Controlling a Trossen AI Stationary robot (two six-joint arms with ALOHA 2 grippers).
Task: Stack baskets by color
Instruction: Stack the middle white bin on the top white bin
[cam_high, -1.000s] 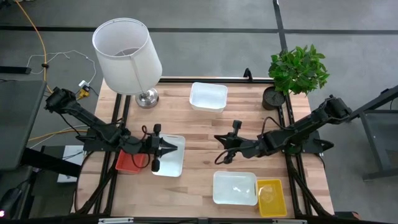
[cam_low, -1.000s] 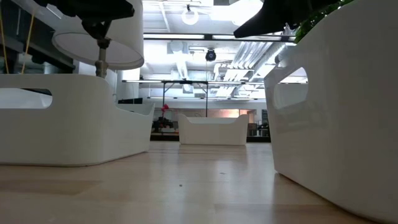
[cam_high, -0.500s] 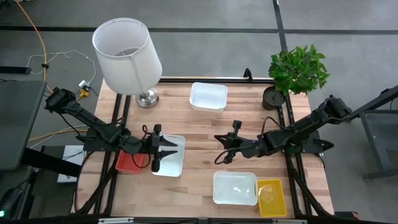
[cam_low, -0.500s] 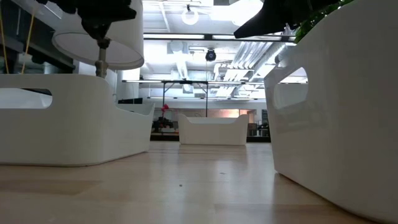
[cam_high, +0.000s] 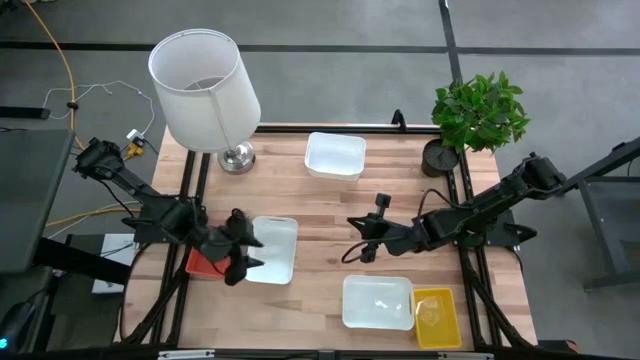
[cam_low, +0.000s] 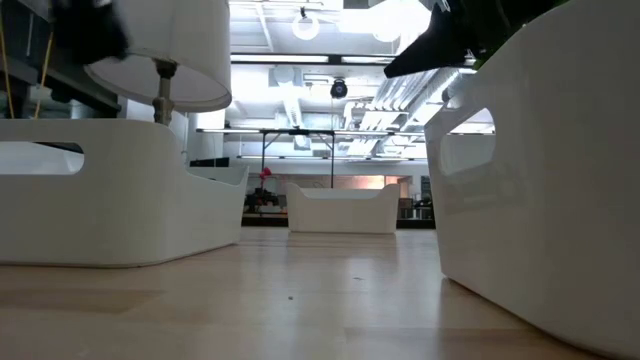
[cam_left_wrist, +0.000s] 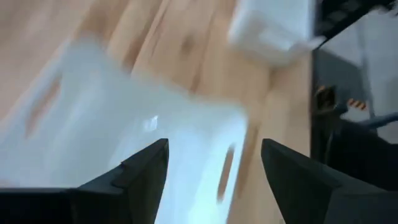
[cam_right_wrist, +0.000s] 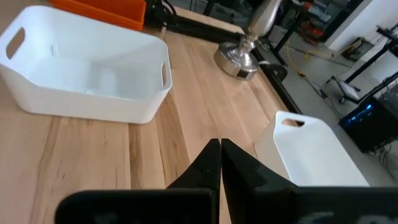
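pale wooden tabletop under both arms. left gripper (cam_high: 243, 258) has swung back, fingers now spread, ready to grasp the smooth white plastic basket (cam_high: 275, 248) just ahead of it; a flat red meshed basket (cam_high: 203, 262) lies behind it. right gripper (cam_high: 352, 239), fingers pressed together, waits mid-table, well apart from the other white baskets.

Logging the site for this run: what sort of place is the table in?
Probably a lab or workshop. The low view shows exposed ceiling pipes and a bare work table far behind; the high view shows a grey floor with a loose yellow cable.
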